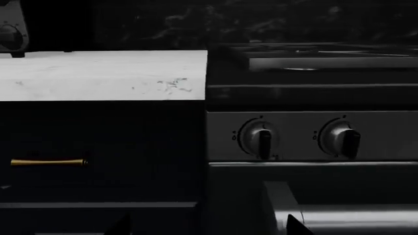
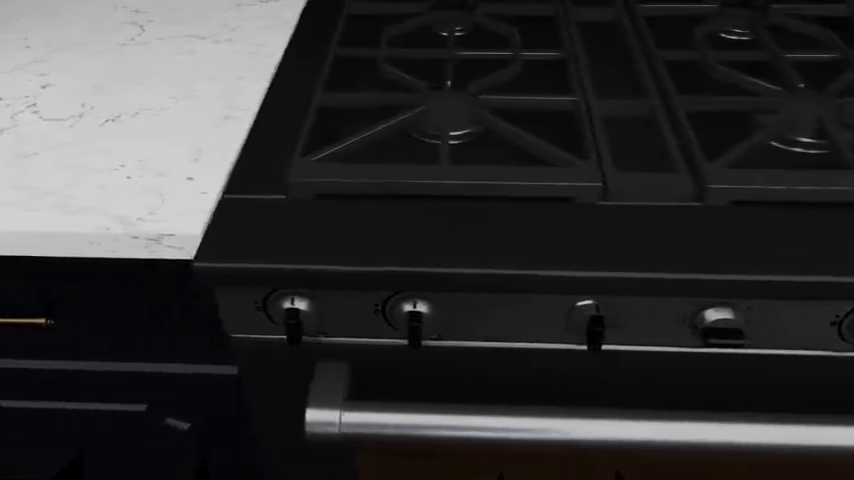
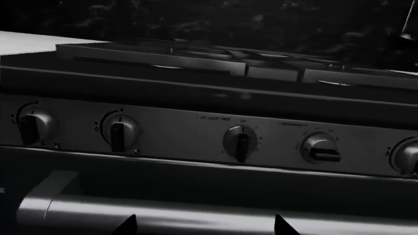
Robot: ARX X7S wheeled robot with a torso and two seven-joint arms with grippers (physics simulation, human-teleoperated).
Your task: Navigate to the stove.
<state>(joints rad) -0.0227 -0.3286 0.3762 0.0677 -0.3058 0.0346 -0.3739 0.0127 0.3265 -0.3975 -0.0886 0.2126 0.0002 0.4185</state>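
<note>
The stove point(image 2: 534, 230) fills most of the head view, close in front of me. Its black burner grates point(image 2: 447, 110) are on top, with a row of silver-and-black knobs point(image 2: 411, 315) and a long steel bar handle point(image 2: 574, 425) below. In the left wrist view the stove's left end point(image 1: 307, 98) shows with two knobs point(image 1: 261, 138). In the right wrist view the stove's front point(image 3: 209, 132) shows with several knobs point(image 3: 240, 141) and the handle point(image 3: 196, 210). My left gripper point(image 1: 209, 227) and right gripper point(image 3: 205, 226) are open and empty, with only the fingertips showing.
A white marble counter point(image 2: 120, 120) adjoins the stove's left side, above dark navy cabinets with a gold handle point(image 1: 47, 162). A small black appliance with a round dial point(image 1: 10, 36) stands at the counter's back. A dark wall lies behind the stove.
</note>
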